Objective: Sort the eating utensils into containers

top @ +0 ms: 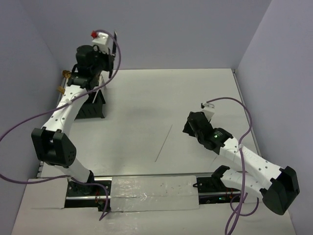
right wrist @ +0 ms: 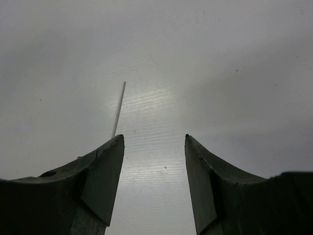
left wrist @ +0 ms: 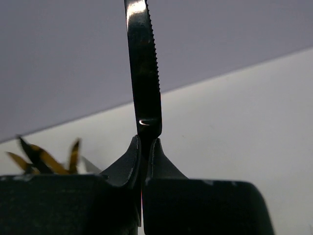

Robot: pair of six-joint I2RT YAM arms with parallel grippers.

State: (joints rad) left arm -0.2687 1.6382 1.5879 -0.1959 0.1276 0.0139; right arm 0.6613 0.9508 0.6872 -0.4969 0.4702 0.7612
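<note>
My left gripper is shut on a knife, whose serrated blade stands straight up from the fingertips and looks dark against the wall. In the top view the left wrist hangs over the black caddy at the far left; the fingers are hidden there. Gold utensil heads stick out beside the caddy, and gold fork tines show low left in the left wrist view. My right gripper is open and empty, low over bare table.
A thin white stick lies on the table between the arms, and its end shows ahead of the right gripper's left finger. Grey walls close the table at the back and sides.
</note>
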